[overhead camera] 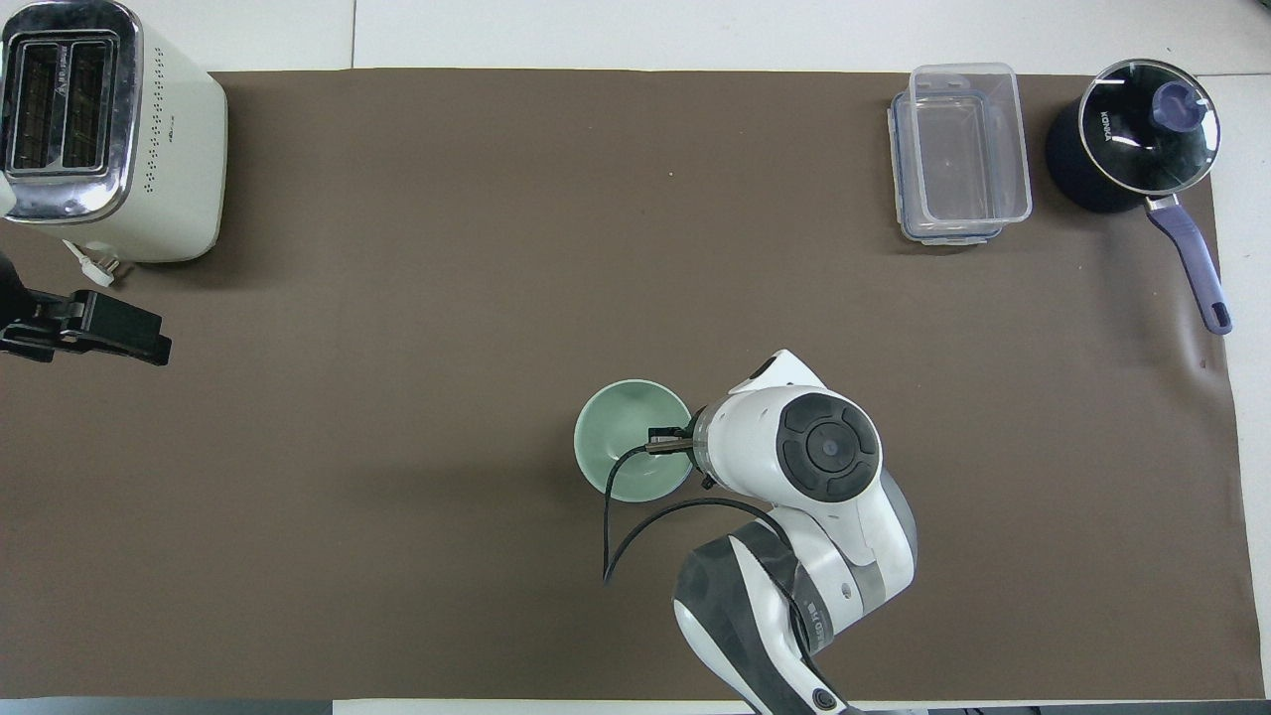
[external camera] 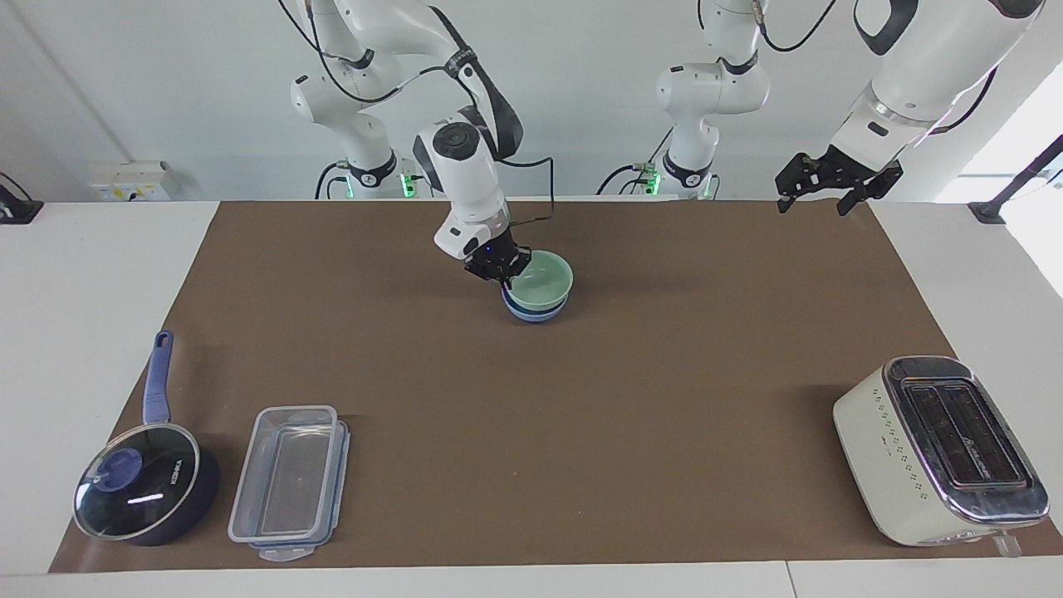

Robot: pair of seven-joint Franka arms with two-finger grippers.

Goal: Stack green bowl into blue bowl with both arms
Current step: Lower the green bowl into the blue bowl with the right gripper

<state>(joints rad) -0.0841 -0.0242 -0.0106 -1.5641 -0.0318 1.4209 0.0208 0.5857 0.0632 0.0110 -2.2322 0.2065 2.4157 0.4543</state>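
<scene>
The pale green bowl [external camera: 544,278] sits nested in the light blue bowl [external camera: 532,314] on the brown mat, about midway between the arms' ends and close to the robots. Only the blue bowl's lower wall shows under the green one. In the overhead view the green bowl [overhead camera: 624,437] covers the blue bowl. My right gripper [external camera: 501,272] is shut on the green bowl's rim, on the side toward the right arm's end. My left gripper [external camera: 811,206] waits open and empty, raised over the mat's corner at the left arm's end.
A cream toaster [external camera: 938,448] stands far from the robots at the left arm's end. A clear plastic container [external camera: 286,482] and a dark blue lidded saucepan [external camera: 141,490] stand far from the robots at the right arm's end.
</scene>
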